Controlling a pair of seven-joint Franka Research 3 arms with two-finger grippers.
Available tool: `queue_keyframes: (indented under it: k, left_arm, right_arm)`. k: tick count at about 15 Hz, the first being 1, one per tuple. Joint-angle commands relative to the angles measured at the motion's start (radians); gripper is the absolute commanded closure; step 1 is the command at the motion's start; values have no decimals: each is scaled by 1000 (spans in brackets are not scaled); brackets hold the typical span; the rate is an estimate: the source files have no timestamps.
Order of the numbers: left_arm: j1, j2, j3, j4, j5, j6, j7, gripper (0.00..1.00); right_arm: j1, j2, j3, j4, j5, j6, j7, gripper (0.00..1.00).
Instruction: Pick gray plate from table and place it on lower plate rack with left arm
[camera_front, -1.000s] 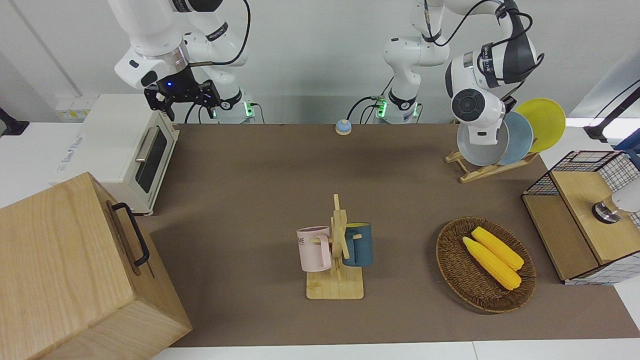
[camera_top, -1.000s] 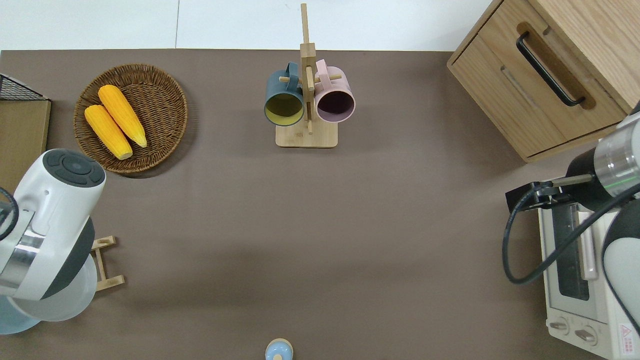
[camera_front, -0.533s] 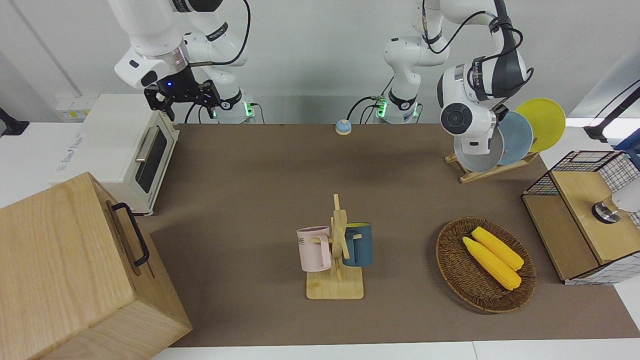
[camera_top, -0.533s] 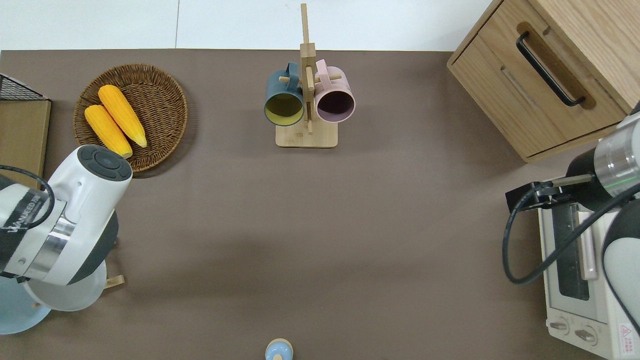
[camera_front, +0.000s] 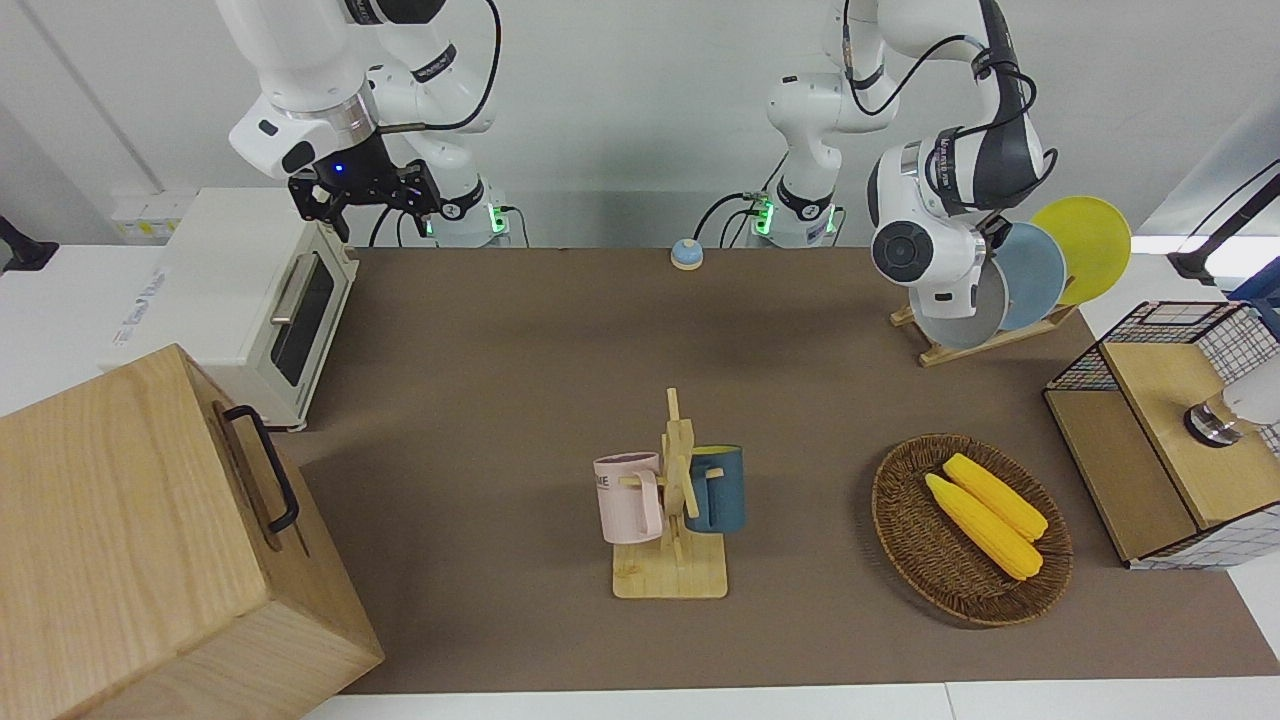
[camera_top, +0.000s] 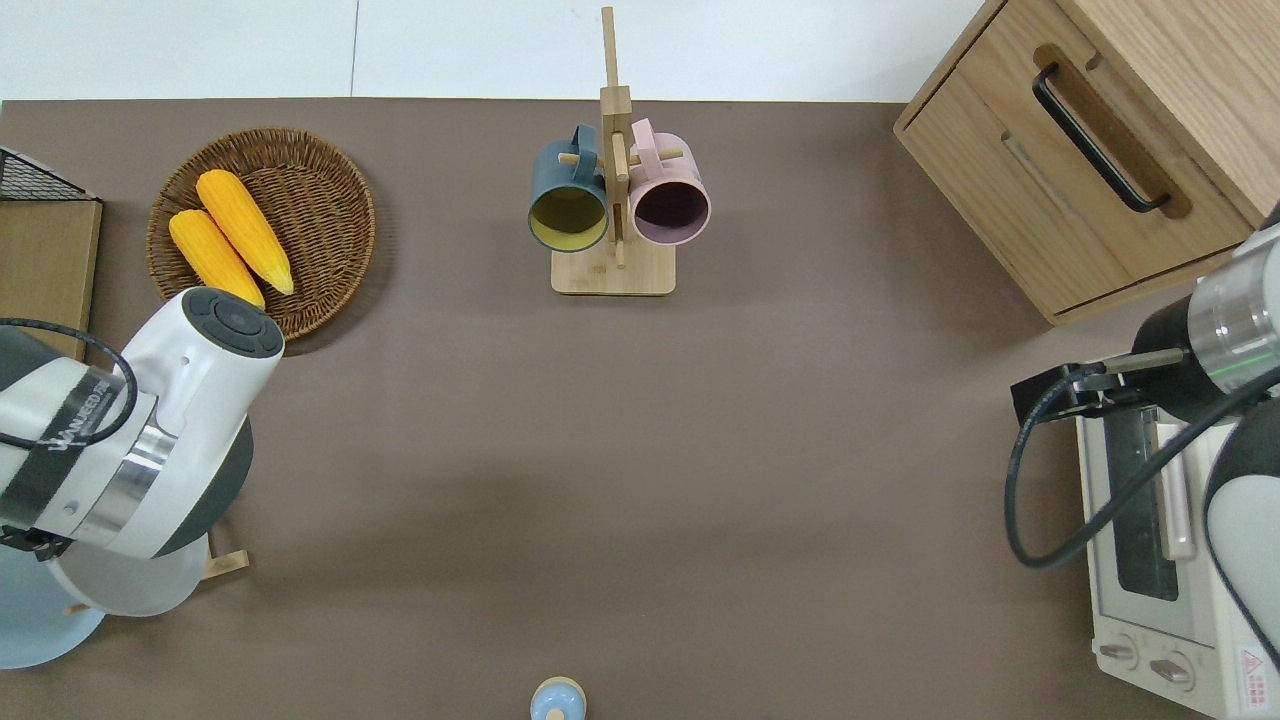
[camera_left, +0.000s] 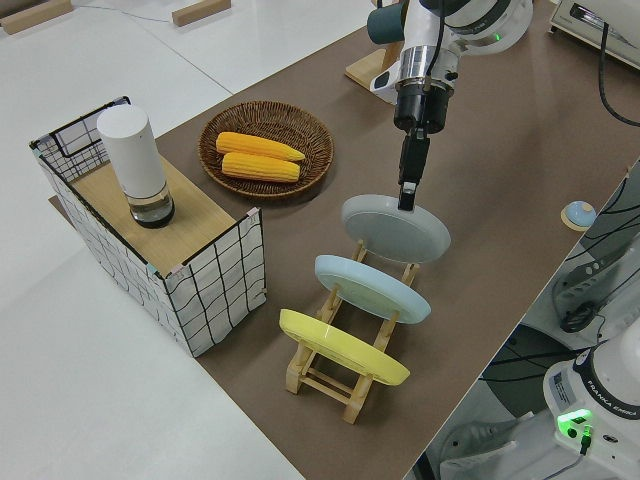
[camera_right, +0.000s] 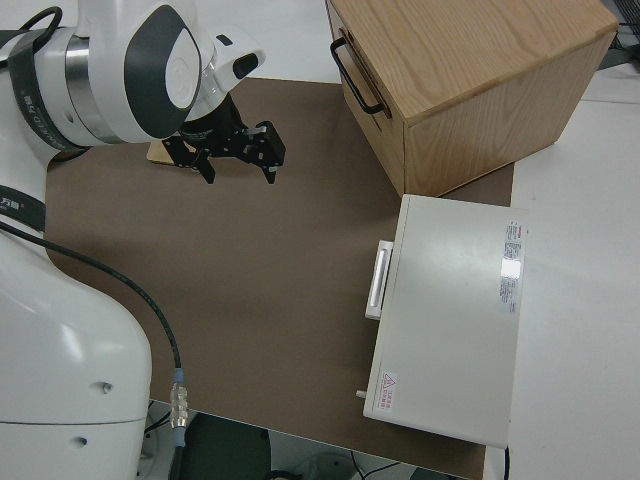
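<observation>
Over the last second the left arm (camera_front: 935, 215) has carried the gray plate (camera_left: 396, 228) inward along the rack (camera_left: 345, 375) and lowered it — in the front view the plate (camera_front: 958, 318) sits farther from the blue plate (camera_front: 1035, 275) than it did. It now stands tilted at the rack's end slot, the one toward the counter's (camera_top: 640, 480) middle, with the blue plate next and the yellow plate (camera_left: 343, 347) last. Its lower edge appears to be at the pegs; whether it is fully seated cannot be told.

Judgement: placement is nearly complete. What is left is release and a clear withdrawal.

Pose: the wrist points at a shallow slant down over the rack, forearm leaning toward the basket (camera_top: 262, 235). The left gripper (camera_left: 406, 196) pinches the plate's upper rim with its fingers (camera_left: 405, 188) closed on it.

The right arm is parked; the right gripper (camera_right: 238, 155) has its fingers spread and holds nothing.

Risk — releasing before the rim is seated could let the plate slide off.
</observation>
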Motion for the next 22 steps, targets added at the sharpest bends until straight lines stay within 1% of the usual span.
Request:
queue_keyframes:
  k: [1,3,8,12,16,22]
  left_arm:
    - [-7,7,-3,28,49,-51,6,1000]
    - [-8,6,-5,34,54,-52,17,1000]
    - [-8,21,-9,31,41,-48,-12,1000]
    - [-20,62,-9,31,40,-47,-40,1000]
    - [-31,87,-11,31,38,-47,-77,1000]
    - [-42,101,-11,31,18,-35,-87,1000]
  right_arm:
    - [-26,-2,24,10,-7,-15,13,17]
    - [-26,-2,24,10,-7,-15,13,17]
    - [-26,-2,24,10,-7,-15,13,17]
    - [-26,-2,24,10,-7,-15,13,17]
    - [-26,-2,24,10,-7,-15,13,17]
    - [-26,-2,24,10,-7,-15,13,17]
